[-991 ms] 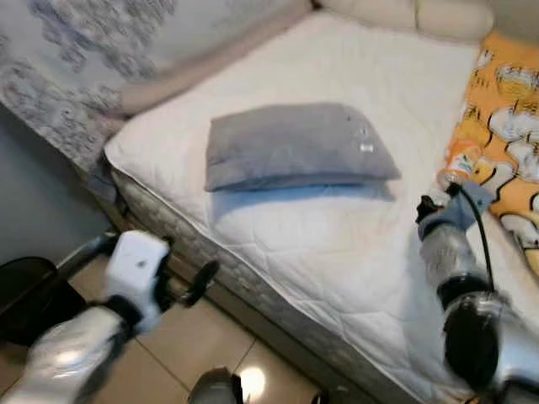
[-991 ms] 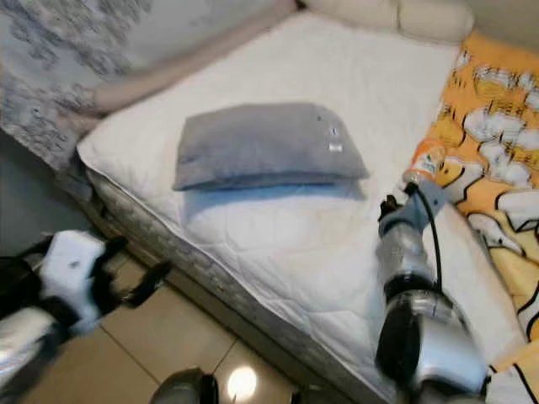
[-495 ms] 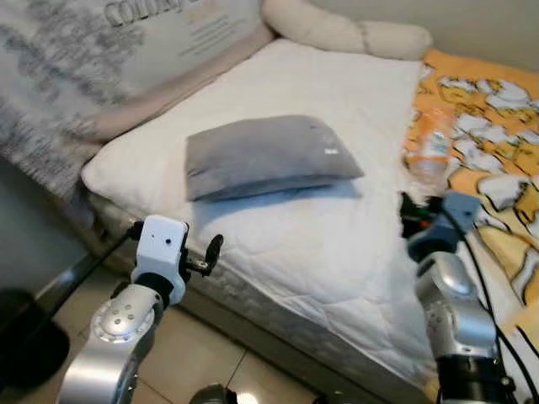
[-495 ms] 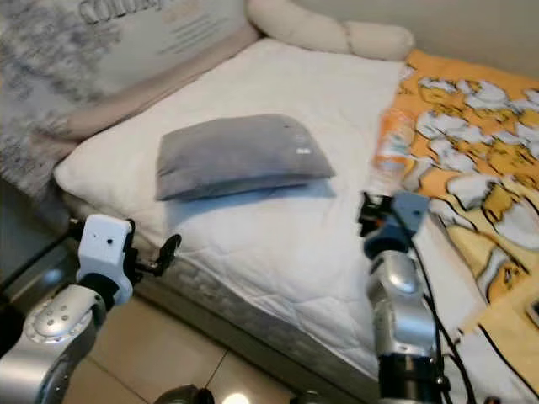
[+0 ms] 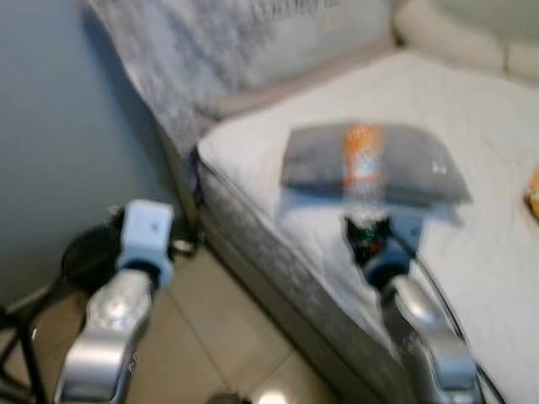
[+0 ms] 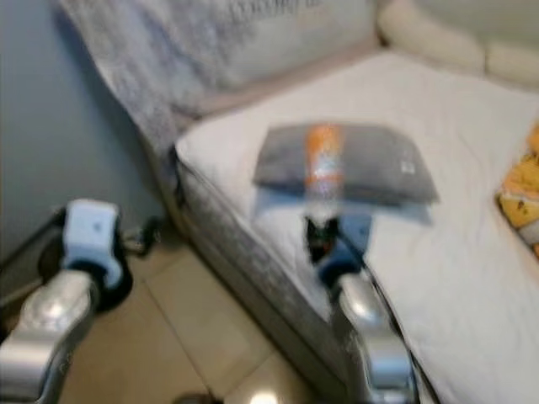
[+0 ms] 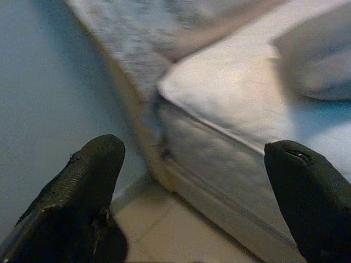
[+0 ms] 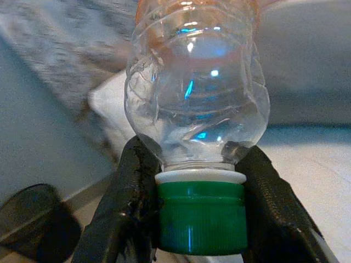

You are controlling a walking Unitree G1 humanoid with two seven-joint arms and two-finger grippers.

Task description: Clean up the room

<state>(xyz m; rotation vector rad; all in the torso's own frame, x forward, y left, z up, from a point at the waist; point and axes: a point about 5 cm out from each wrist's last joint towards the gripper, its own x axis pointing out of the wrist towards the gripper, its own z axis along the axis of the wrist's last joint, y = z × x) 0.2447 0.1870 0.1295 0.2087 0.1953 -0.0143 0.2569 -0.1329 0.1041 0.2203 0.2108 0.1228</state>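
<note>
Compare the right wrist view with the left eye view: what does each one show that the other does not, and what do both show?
The right wrist view alone shows the green cap and the black fingers of the right claw closed on the bottle's cap. The left eye view alone shows the left claw over the tiled floor and the two silver arms. Both show the clear bottle with its orange label, the grey pillow, the white mattress and the dark round object on the floor.

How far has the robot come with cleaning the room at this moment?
Done: the plastic bottle is off the bed. In hand: the right gripper clamps it by the green cap. Left: binning it, perhaps in the dark bin; the left gripper is open.
</note>
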